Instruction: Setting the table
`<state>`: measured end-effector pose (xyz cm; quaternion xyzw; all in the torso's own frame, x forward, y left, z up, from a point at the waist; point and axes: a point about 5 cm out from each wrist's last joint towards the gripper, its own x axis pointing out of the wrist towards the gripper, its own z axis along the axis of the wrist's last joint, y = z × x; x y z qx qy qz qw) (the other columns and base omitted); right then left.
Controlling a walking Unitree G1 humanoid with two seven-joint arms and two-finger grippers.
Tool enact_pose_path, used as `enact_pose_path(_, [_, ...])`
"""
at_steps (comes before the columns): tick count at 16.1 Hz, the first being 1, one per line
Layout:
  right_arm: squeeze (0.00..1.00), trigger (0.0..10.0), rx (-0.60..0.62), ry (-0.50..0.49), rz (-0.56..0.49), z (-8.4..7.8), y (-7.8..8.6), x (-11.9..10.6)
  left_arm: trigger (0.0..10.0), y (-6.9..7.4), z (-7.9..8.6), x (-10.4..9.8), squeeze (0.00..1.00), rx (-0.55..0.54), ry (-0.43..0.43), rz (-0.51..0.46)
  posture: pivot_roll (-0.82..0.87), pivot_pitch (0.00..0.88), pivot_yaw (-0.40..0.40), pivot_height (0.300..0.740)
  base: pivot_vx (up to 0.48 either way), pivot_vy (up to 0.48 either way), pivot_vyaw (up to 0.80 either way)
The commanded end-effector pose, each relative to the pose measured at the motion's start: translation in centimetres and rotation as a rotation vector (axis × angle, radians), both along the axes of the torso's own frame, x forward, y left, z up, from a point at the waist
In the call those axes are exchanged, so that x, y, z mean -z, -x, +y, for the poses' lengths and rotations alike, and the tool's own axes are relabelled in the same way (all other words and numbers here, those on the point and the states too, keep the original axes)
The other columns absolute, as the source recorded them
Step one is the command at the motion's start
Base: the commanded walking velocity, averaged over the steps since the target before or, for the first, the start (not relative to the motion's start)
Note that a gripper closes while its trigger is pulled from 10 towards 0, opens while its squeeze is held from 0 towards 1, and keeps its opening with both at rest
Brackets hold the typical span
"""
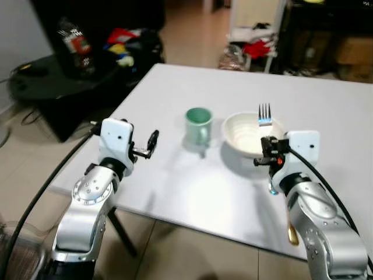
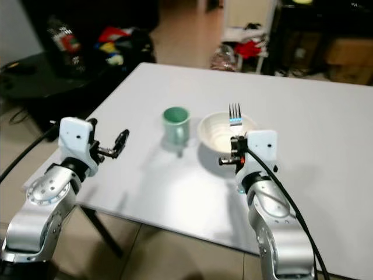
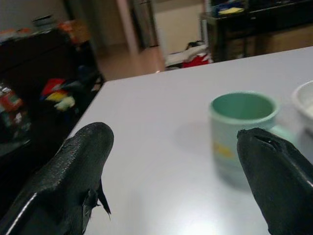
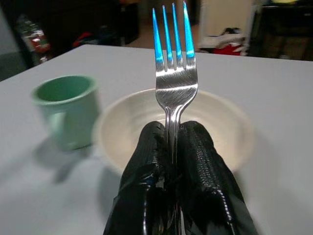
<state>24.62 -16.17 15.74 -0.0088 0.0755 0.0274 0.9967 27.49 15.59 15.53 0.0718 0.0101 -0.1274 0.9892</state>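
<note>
So the right gripper (image 1: 266,153) was clamped tight on the fork (image 4: 173,68), handle pinched between its fingers, tines sticking straight up. It hung right at the near rim of the cream bowl (image 1: 247,132), with the fork's long axis standing vertical over the white table (image 1: 175,192). My guess: the fork had to be tipped flat and laid just beside the bowl, and the right arm was closest. The left gripper (image 1: 151,144) was spread wide, holding nothing, aimed toward the green mug (image 1: 198,125).
</note>
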Motion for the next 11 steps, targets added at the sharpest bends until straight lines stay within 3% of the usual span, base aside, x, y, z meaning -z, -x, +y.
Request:
enact_pose_path(1, [0.00,10.0,0.027,0.008,-0.004,-0.63,0.23,-0.18,10.0,-0.18,-0.64,-0.34,0.00,0.027,0.001,-0.009,0.03,0.000,0.079,0.740,0.345,0.000,0.00])
enact_pose_path(3, [0.00,10.0,0.027,0.008,-0.003,-0.60,0.20,-0.18,10.0,-0.22,-0.73,-0.38,0.00,0.029,-0.001,-0.010,0.04,0.000,0.078,0.740,0.345,0.000,0.00])
enact_pose_path(8, [0.00,10.0,0.035,-0.001,0.006,-0.54,0.31,0.03,10.0,-0.29,-1.10,-0.38,0.00,0.044,-0.017,-0.006,0.03,0.000,0.086,0.740,0.000,0.000,0.00])
enact_pose_path(11, [0.00,10.0,0.039,-0.016,0.004,-0.49,0.39,0.08,10.0,-0.29,-1.00,-0.47,0.00,0.052,-0.021,-0.007,0.04,0.000,0.091,0.740,0.000,0.341,-0.73])
